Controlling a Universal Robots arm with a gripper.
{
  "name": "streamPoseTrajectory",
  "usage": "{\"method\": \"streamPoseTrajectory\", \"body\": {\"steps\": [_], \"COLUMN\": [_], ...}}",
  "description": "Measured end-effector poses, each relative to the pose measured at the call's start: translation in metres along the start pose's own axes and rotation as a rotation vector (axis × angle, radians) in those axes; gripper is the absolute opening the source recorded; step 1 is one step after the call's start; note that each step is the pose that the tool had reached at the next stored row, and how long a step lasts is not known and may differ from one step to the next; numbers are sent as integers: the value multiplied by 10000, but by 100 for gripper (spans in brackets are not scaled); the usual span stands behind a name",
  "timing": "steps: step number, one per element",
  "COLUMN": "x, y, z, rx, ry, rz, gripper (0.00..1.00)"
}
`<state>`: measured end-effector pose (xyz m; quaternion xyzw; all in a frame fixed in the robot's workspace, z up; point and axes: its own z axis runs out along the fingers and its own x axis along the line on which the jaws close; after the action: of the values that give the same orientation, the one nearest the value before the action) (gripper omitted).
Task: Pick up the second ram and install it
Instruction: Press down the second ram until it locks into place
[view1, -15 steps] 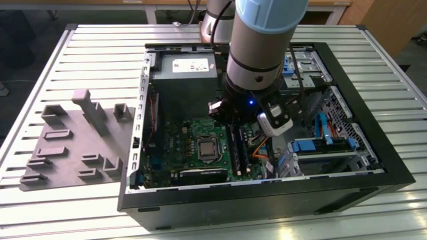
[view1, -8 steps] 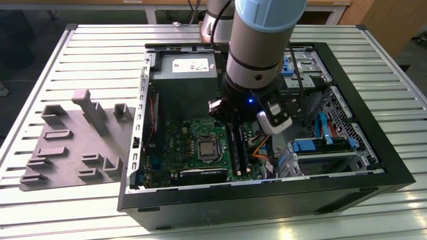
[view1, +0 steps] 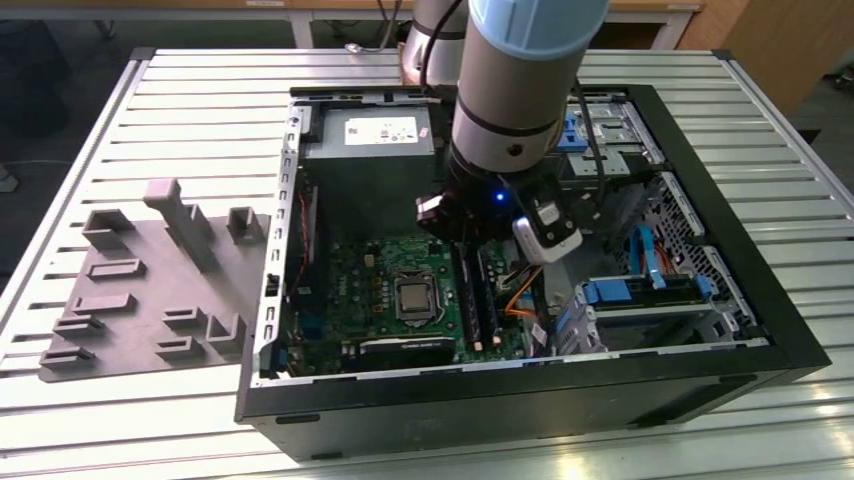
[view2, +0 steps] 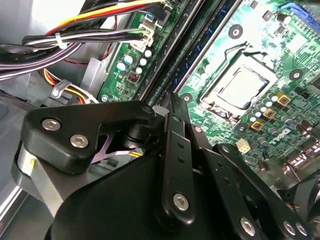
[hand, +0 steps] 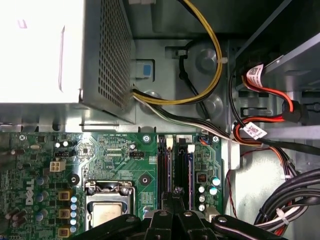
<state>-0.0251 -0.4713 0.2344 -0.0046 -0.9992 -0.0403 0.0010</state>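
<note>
Your arm reaches down into the open computer case (view1: 747, 330), which lies on the slatted table (view1: 174, 90). The gripper (hand: 175, 197) sits low over the black slot rails (hand: 166, 172) of the green motherboard (hand: 120, 160), beside the processor socket (hand: 107, 207). In both wrist views the fingers (view2: 175, 130) look drawn together over the rails, but you cannot tell what, if anything, they grip. The second ram (hand: 189, 172) appears as a dark stick standing in the rails just beside the fingertips. The grey tray (view1: 134, 300) of upright blocks lies on the table at the exterior view's left, apart from the case.
</note>
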Motion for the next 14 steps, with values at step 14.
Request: {"method": "streamPoseTrajectory", "body": {"steps": [14], "x": [1], "y": [55], "z": [5], "rx": [0], "ry": [0], "rz": [0], "gripper": [11]}}
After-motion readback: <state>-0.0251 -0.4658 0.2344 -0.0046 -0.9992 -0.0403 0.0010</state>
